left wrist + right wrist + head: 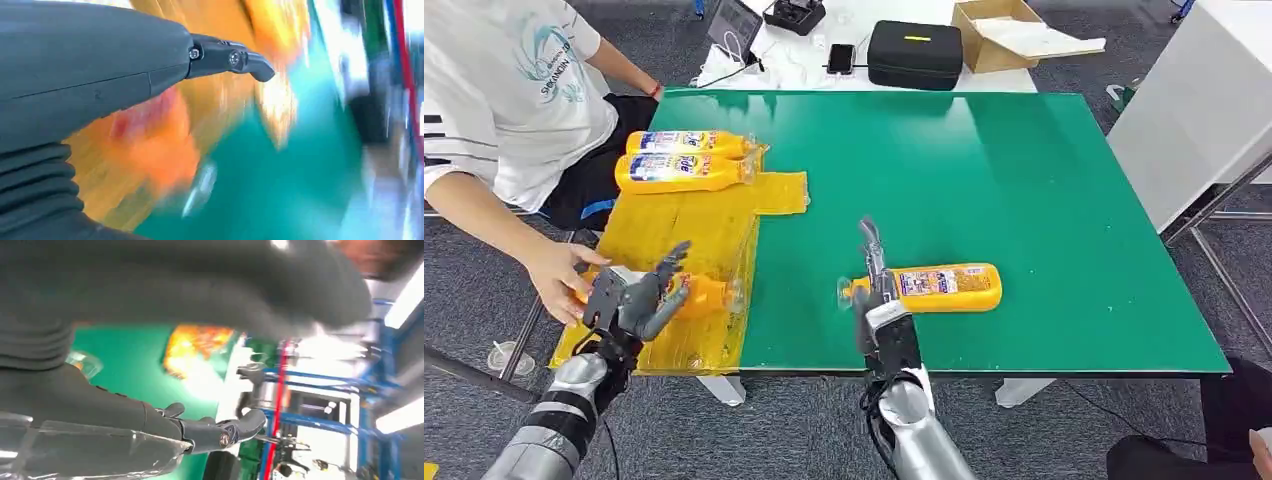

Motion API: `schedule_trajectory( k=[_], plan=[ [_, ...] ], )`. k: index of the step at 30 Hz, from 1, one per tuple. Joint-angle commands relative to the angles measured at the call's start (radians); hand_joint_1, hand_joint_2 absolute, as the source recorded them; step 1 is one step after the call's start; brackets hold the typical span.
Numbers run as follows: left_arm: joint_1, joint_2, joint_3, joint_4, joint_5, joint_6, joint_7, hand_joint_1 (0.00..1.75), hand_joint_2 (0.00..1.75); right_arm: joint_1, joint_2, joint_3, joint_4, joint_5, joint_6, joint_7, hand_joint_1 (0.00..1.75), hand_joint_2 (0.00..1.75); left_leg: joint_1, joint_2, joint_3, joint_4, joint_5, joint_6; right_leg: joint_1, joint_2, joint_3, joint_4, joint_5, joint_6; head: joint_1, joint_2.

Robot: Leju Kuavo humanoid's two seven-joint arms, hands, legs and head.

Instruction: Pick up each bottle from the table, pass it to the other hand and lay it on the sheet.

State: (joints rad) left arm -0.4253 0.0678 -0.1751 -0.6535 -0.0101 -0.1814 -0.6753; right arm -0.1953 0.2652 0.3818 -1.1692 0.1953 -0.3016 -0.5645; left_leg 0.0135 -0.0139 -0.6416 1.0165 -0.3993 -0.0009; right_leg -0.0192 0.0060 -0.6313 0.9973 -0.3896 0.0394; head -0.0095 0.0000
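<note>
A yellow bottle (944, 287) lies on its side on the green table (1024, 180), its clear cap (848, 292) pointing left. My right hand (876, 290) stands at that cap end with fingers stretched out and nothing in them; the cap (82, 365) is beside the hand. On the front part of the yellow sheet (714, 215) lies an orange-yellow bottle (706, 296). My left hand (639, 295) hovers at it with fingers (230, 59) spread. A person's hand (559, 275) reaches to that bottle's far-left end. Two more bottles (686, 160) lie at the sheet's back.
A person in a white shirt (504, 90) sits at the table's left. Behind the table are a black case (915, 53), a cardboard box (999, 35) and a phone (841, 57). A white cabinet (1204, 110) stands to the right.
</note>
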Motion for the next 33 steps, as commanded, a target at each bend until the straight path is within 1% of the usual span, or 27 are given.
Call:
schedule_trajectory(
  k=[1,2,3,4,7,10,11,12,13,14,16,18,19,20,21,22,27,29,33],
  plan=[
    [0.007,-0.217,0.333,-0.034,0.002,0.337,-0.004,0.00,1.75,-0.109,-0.183,-0.038,0.114,0.311,-0.115,0.218,0.00,1.75,0.001,-0.002,0.002,0.000,0.000,0.002,0.001,-0.005,0.004,-0.003,0.001,-0.001,0.000,0.000],
    [0.028,-0.223,0.335,-0.044,-0.007,0.341,-0.014,0.00,1.75,-0.114,-0.211,-0.060,0.105,0.334,-0.119,0.231,0.00,1.75,0.000,0.000,0.002,-0.001,0.000,0.002,0.000,-0.003,0.003,-0.003,0.002,-0.002,0.000,0.000],
    [0.047,-0.225,0.329,-0.061,-0.027,0.344,-0.023,0.00,1.75,-0.119,-0.238,-0.069,0.100,0.375,-0.091,0.274,0.00,1.75,-0.001,-0.001,0.001,-0.001,0.000,0.002,0.000,-0.003,0.003,-0.002,0.001,-0.002,0.000,0.000],
    [0.059,-0.227,0.332,-0.071,-0.030,0.339,-0.023,0.00,1.75,-0.114,-0.255,-0.084,0.086,0.387,-0.071,0.287,0.00,1.75,0.000,0.000,0.002,-0.001,-0.001,0.002,0.001,-0.003,0.004,-0.003,0.001,-0.002,0.000,0.000],
    [0.063,-0.227,0.336,-0.077,-0.032,0.336,-0.023,0.00,1.75,-0.108,-0.254,-0.097,0.077,0.391,-0.057,0.285,0.00,1.75,-0.001,-0.001,0.001,0.000,-0.001,0.002,0.000,-0.003,0.004,-0.002,0.000,-0.002,0.000,0.000],
    [0.061,-0.226,0.337,-0.078,-0.033,0.335,-0.022,0.00,1.75,-0.105,-0.248,-0.093,0.076,0.395,-0.055,0.285,0.00,1.75,-0.002,0.001,-0.003,0.000,-0.001,0.001,-0.001,0.000,-0.001,-0.001,0.001,-0.002,0.000,0.000],
    [0.059,-0.226,0.337,-0.078,-0.033,0.335,-0.022,0.00,1.75,-0.104,-0.245,-0.091,0.075,0.398,-0.056,0.287,0.00,1.75,0.000,0.002,0.001,0.001,-0.003,0.002,0.001,0.000,0.003,-0.001,0.000,-0.004,0.000,0.000],
    [0.059,-0.226,0.337,-0.078,-0.033,0.335,-0.022,0.00,1.75,-0.104,-0.245,-0.091,0.075,0.398,-0.056,0.287,0.00,1.75,-0.001,0.001,-0.001,0.001,-0.001,0.001,0.000,-0.001,0.000,-0.001,0.001,-0.003,0.000,0.000],
    [0.059,-0.226,0.337,-0.078,-0.033,0.335,-0.022,0.00,1.75,-0.104,-0.245,-0.091,0.075,0.398,-0.056,0.287,0.00,1.75,0.000,0.002,0.000,0.001,-0.002,0.001,0.001,-0.001,0.001,-0.001,0.000,-0.004,0.000,0.000],
    [0.069,-0.231,0.341,-0.085,-0.043,0.335,-0.022,0.00,1.75,-0.100,-0.260,-0.093,0.074,0.438,-0.057,0.325,0.00,1.75,0.000,0.001,-0.001,0.001,-0.002,0.001,0.000,-0.002,0.000,-0.001,0.000,-0.004,0.000,0.000],
    [0.096,-0.234,0.336,-0.115,-0.073,0.347,-0.023,0.00,1.75,-0.086,-0.298,-0.106,0.056,0.458,-0.021,0.355,0.00,1.75,0.001,0.003,0.002,0.001,-0.003,0.002,0.002,-0.001,0.003,-0.001,0.000,-0.005,0.000,0.000],
    [0.116,-0.238,0.331,-0.144,-0.115,0.364,-0.023,0.00,1.75,-0.084,-0.335,-0.120,0.058,0.481,0.051,0.387,0.00,1.75,0.002,0.001,0.000,0.000,-0.002,0.002,0.003,-0.002,0.002,-0.002,0.000,-0.003,0.000,0.000],
    [0.120,-0.235,0.323,-0.149,-0.134,0.368,-0.023,0.00,1.75,-0.088,-0.344,-0.125,0.069,0.483,0.071,0.392,0.00,1.75,0.001,0.001,-0.002,0.000,-0.001,0.002,0.002,-0.002,0.000,-0.001,0.001,-0.002,-0.001,0.000],
    [0.116,-0.236,0.324,-0.145,-0.145,0.365,-0.023,0.00,1.75,-0.100,-0.360,-0.121,0.090,0.491,0.113,0.405,0.00,1.75,0.001,0.001,-0.001,0.001,-0.002,0.002,0.002,-0.002,0.001,-0.002,0.000,-0.003,0.000,0.000],
    [0.113,-0.234,0.321,-0.139,-0.158,0.366,-0.023,0.00,1.75,-0.106,-0.360,-0.127,0.106,0.488,0.125,0.406,0.00,1.75,0.002,0.002,0.001,0.001,-0.003,0.003,0.003,-0.002,0.004,-0.002,-0.001,-0.003,0.000,0.000],
    [0.109,-0.235,0.321,-0.133,-0.166,0.370,-0.023,0.00,1.75,-0.118,-0.365,-0.120,0.130,0.488,0.156,0.413,0.00,1.75,0.001,0.001,-0.002,0.001,-0.002,0.002,0.002,-0.002,0.000,-0.001,0.000,-0.002,0.000,0.000],
    [0.077,-0.229,0.320,-0.076,-0.204,0.393,-0.023,0.00,1.75,-0.180,-0.382,-0.076,0.259,0.490,0.239,0.441,0.00,1.75,0.001,0.003,-0.003,0.000,-0.001,0.001,0.002,0.000,-0.001,-0.001,0.001,-0.003,0.000,0.000],
    [0.062,-0.225,0.325,-0.041,-0.206,0.390,-0.023,0.00,1.75,-0.212,-0.398,-0.052,0.317,0.486,0.270,0.451,0.00,1.75,0.000,0.002,-0.004,0.000,-0.001,0.001,0.001,0.000,-0.002,-0.001,0.002,-0.003,0.000,0.000],
    [0.052,-0.224,0.321,-0.025,-0.212,0.389,-0.023,0.00,1.75,-0.238,-0.430,-0.042,0.351,0.480,0.297,0.451,0.00,1.75,0.001,0.002,-0.001,0.000,-0.001,0.002,0.003,-0.001,0.001,-0.002,0.001,-0.003,0.000,0.000]
  ],
)
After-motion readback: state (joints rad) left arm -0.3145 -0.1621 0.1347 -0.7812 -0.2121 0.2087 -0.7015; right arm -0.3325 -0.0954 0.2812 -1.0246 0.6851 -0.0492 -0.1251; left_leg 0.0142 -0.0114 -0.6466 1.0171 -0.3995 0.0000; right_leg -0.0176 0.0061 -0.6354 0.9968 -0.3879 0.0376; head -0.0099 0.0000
